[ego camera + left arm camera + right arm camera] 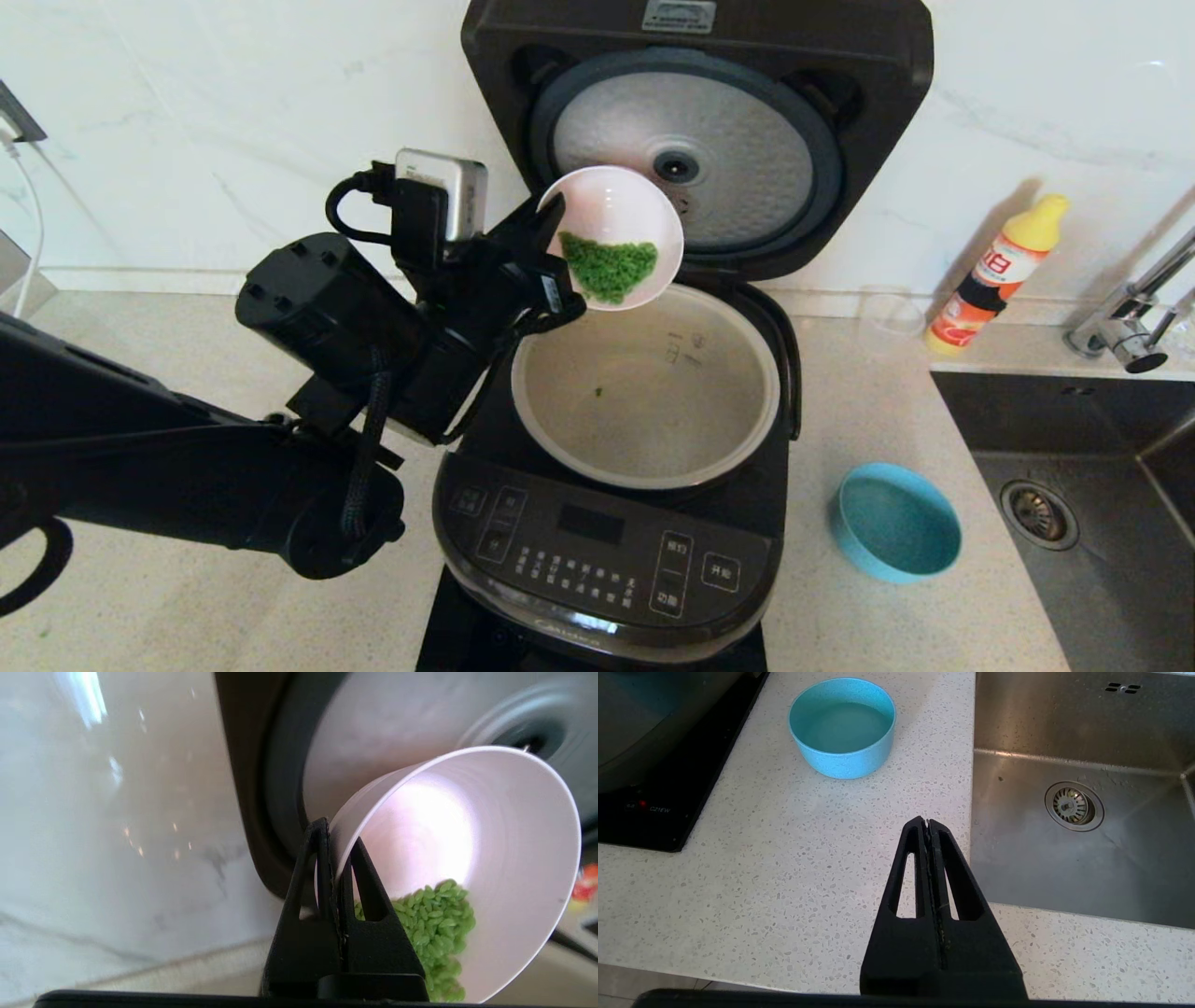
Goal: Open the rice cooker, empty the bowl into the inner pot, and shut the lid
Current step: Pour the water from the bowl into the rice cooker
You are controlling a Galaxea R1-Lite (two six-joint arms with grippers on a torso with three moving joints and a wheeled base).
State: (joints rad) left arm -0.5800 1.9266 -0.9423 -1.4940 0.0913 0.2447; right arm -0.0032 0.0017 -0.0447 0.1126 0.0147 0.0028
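Left gripper [557, 245] pinches the rim of the white bowl [611, 219], one finger inside and one outside. Bowl is tipped steeply above the far-left edge of the inner pot [644, 387]. Green grains [609, 267] are heaped at its low lip; a couple of grains already lie on the pot floor.

Handling, judged: bowl looks thin-walled, light and smooth, so a rim pinch may slip or twist as it tilts; the grip should stay firm at the rim. Grains are loose and dry-looking and should slide out readily.

Rice cooker [607, 551] sits centre. Lid [695, 140] stands upright just behind the bowl, close enough to brush it during a further tilt.

Right gripper [928, 826] is parked over the counter [784, 882] near the sink [1073, 807], fingers pressed together, holding nothing. Blue bowl [896, 523] stands right of the cooker, and a yellow-capped bottle [999, 271] stands far right by the wall. Neither blocks the pour.
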